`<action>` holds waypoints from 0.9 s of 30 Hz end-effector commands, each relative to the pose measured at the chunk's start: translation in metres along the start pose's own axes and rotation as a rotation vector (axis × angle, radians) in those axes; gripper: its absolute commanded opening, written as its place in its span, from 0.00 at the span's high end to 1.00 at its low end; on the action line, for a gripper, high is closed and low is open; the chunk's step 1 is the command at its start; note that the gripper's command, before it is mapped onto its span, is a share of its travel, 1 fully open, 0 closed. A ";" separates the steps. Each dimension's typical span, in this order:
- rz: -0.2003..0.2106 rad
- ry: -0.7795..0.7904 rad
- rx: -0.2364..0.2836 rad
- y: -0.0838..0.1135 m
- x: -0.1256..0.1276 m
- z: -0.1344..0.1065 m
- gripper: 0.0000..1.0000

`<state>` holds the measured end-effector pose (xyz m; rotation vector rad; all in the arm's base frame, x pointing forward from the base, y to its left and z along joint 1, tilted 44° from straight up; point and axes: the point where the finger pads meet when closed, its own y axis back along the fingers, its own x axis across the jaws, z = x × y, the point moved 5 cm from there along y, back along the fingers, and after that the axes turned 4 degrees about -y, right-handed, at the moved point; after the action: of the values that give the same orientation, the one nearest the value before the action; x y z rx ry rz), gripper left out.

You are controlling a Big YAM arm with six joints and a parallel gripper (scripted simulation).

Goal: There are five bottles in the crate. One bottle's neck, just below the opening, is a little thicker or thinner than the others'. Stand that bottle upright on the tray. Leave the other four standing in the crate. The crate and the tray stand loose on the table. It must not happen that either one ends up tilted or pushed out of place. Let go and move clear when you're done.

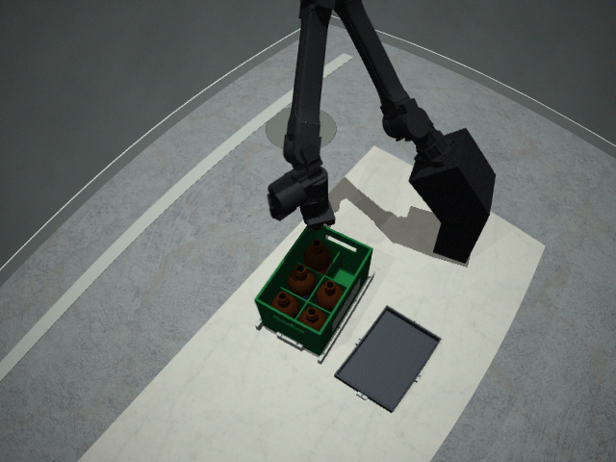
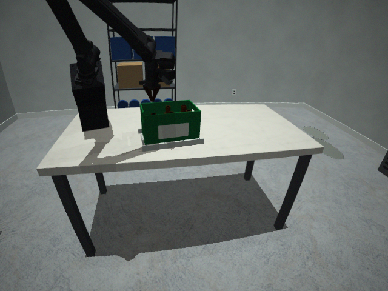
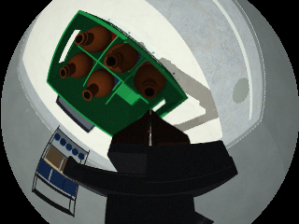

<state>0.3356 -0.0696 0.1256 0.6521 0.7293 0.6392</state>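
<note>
seen from above, the deep green, open-topped plastic crate (image 1: 338,310) (image 2: 150,128) (image 3: 105,120) stands at the left on the pale, marble-patterned tabletop (image 1: 223,397) (image 2: 234,125) (image 3: 42,51). pale grey strips (image 1: 346,322) (image 2: 172,144) lie along its foot. thin green dividers split the inside into two rows of three compartments. five brown, round-shouldered bottles (image 1: 300,281) (image 2: 168,109) (image 3: 122,58) stand in them: three fill the left row, and two take the near and middle places of the right row. the far right compartment shows its green floor. the bottle with the odd neck is one of these five, so it is in the crate; i cannot tell from the necks which one it is.

just above the crate's far end, by the short wall with a handle slot, hangs the black end effector with dark red-brown, tapered fingers (image 1: 315,226) (image 2: 152,99). the fingers point down, their tips pressed together with nothing pinched between them, and they are apart from the bottles.

to the right of the crate, and apart from it, the flat, dark grey rectangular tray (image 1: 390,358) (image 3: 75,113) with a low rim lies on the tabletop. farther right and toward the far side stands the tall, black, blocky arm base (image 1: 460,193) (image 2: 90,106).
</note>
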 end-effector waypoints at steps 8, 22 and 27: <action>0.018 -0.018 -0.031 0.011 0.007 0.014 1.00; 0.018 -0.018 -0.031 0.011 0.007 0.014 1.00; 0.015 -0.005 -0.012 0.007 0.053 0.013 1.00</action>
<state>0.3420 -0.0628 0.1237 0.6459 0.7306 0.6314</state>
